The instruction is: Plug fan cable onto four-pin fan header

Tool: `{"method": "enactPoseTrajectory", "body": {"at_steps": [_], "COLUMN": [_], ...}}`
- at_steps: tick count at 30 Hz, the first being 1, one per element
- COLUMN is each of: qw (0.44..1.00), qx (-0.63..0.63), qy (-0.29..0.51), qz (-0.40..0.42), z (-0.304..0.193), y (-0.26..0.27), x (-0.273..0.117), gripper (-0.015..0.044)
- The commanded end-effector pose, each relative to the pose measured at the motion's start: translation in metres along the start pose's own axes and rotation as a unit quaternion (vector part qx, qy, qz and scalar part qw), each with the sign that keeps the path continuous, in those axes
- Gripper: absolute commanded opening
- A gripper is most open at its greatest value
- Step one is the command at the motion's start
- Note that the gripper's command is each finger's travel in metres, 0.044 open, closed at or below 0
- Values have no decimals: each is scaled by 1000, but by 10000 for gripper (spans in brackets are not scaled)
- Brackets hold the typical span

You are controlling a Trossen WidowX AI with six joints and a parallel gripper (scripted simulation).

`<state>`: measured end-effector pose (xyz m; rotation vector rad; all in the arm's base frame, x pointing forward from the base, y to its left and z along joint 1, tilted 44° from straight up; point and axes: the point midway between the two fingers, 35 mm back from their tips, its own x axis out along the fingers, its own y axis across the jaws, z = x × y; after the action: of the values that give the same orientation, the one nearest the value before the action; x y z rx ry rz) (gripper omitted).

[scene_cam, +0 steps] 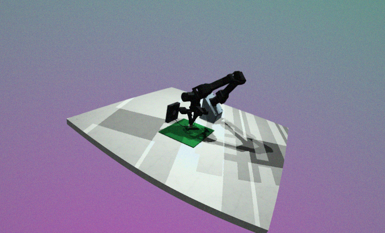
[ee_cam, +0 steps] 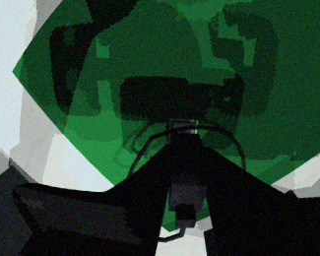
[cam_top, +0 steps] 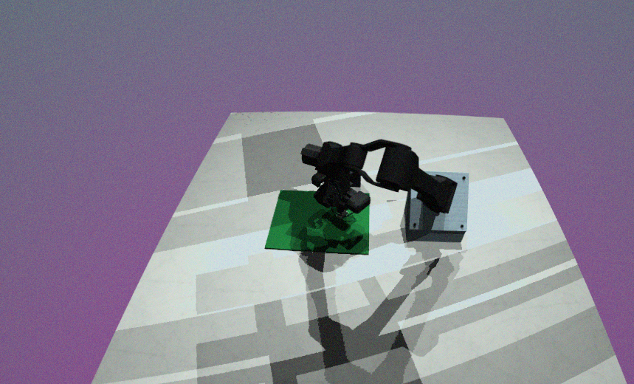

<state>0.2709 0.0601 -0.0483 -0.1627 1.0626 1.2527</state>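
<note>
My gripper (cam_top: 342,210) (scene_cam: 190,124) (ee_cam: 186,152) points down over the green board (cam_top: 280,238) (scene_cam: 193,141) (ee_cam: 99,148), shut on the cable's plug. The plug is a dark shape between the fingertips in the wrist view, mostly hidden by them. The pale outline of the four-pin header (ee_cam: 184,123) shows just beyond the fingertips, partly covered. Whether the plug is seated on the pins cannot be told. The black cable (ee_cam: 243,153) arcs around the fingertips. In the exterior view the black fan (scene_cam: 172,112) stands upright at the board's edge, left of the gripper.
The arm's blue-grey base block (cam_top: 452,205) (scene_cam: 212,115) stands beside the board, to its right in the top view. In the top view the arm covers the board's back edge and hides the fan. Hard shadows cross the board and the table (cam_top: 214,295) (scene_cam: 205,191).
</note>
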Motion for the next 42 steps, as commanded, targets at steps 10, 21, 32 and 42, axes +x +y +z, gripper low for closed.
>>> {"method": "enactPoseTrajectory", "body": {"at_steps": [10,21,32,42], "qw": [1000,1000,1000,1000], "qx": [2,2,1,2], "qy": [-2,-2,-2,-1], "qz": [1,1,-1,0], "z": [0,0,0,0], "y": [0,0,0,-1], "x": [9,16,13,-42], "gripper": [0,0,260,260]}}
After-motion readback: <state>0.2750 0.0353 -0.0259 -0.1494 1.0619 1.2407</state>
